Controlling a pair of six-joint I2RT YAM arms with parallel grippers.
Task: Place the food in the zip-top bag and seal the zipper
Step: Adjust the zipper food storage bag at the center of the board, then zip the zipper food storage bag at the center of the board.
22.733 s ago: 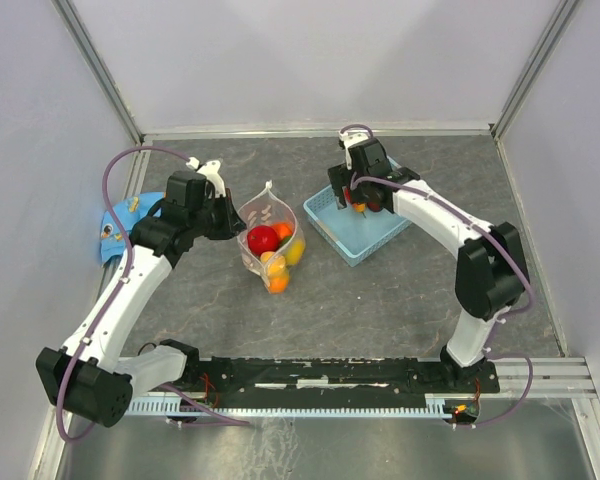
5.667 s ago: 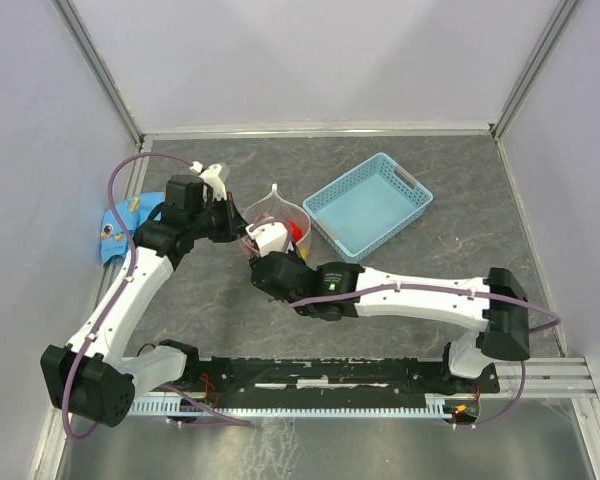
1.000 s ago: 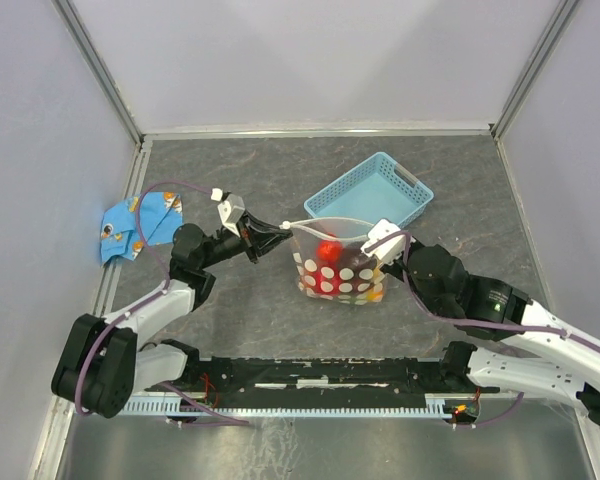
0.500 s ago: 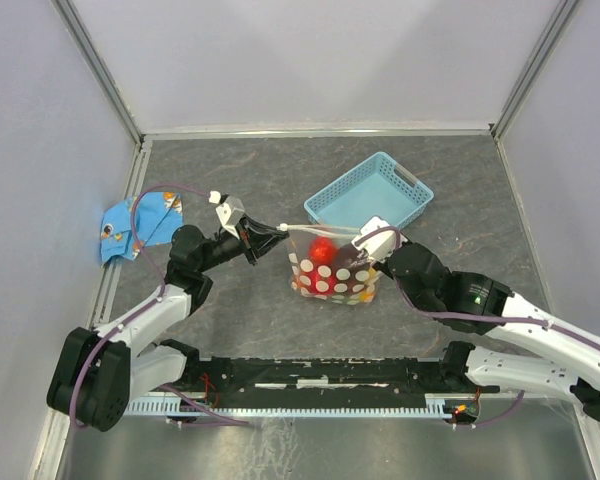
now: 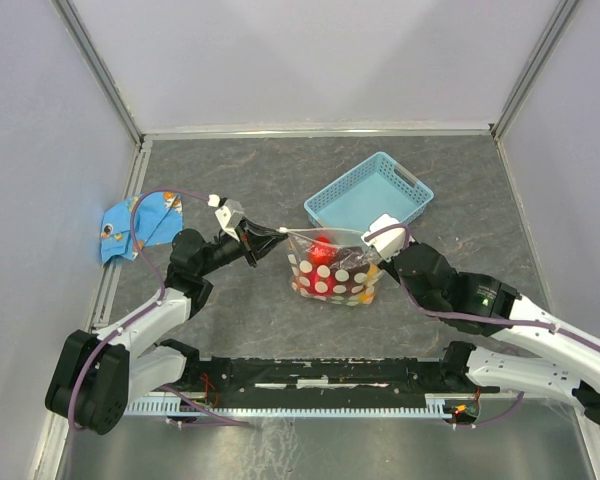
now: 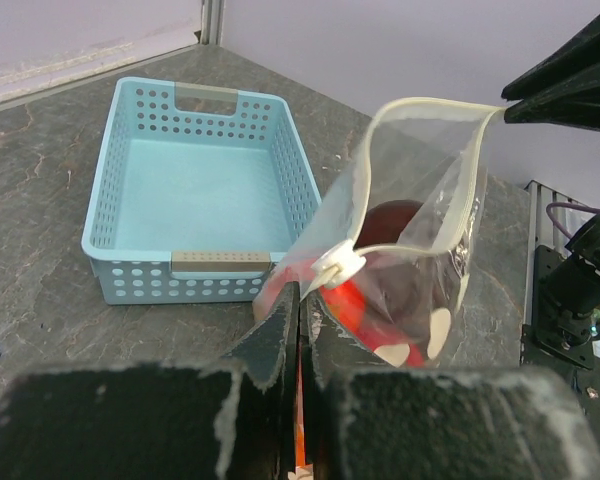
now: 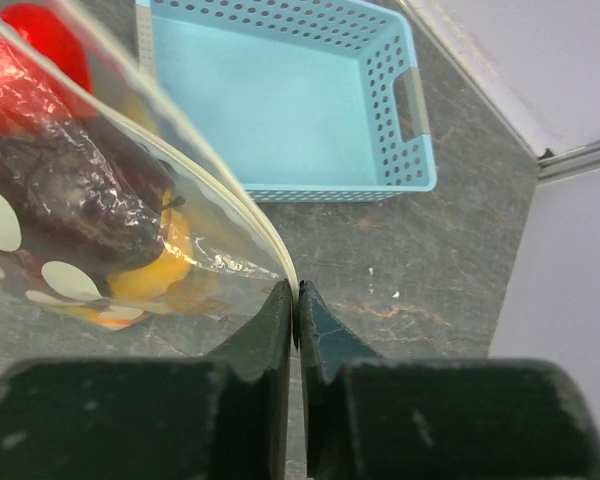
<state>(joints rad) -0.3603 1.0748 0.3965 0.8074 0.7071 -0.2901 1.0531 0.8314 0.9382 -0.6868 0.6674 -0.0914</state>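
1. The zip-top bag point(image 5: 335, 278) stands mid-counter point(image 5: 240, 325), just in front of the blue basket point(image 5: 342, 181). It is strung between the two arms by its mouth edge, and its base appears to rest on the counter, though I cannot tell for sure.
2. The left tool point(image 6: 300, 300) is clenched on the left end of the mouth. The right tool point(image 7: 298, 296) is clenched on the opposite end, with the plastic pinched flat between its fingers. Holding both ends likely draws the edge taut and straight, which a press-seal needs.
3. The food point(image 5: 323, 248) is inside the bag, settled low. Red, dark maroon, yellow and orange pieces show through the plastic. The basket interior looks bare, so I judge loading finished.
4. The zipper point(image 6: 420, 102) is not closed. From the left wrist its two lips bow apart in an open loop.
5. A small white clip point(image 6: 338, 268) sits on the strip just beside the left tool's fingers. I cannot tell if it is a slider.
6. Judgement: the next move calls for bringing the lips together along their run. The risk is the thin plastic slipping from either pinch.
7. The blue patterned cloth point(image 5: 130, 228) lies at the left wall, well apart and uninvolved.
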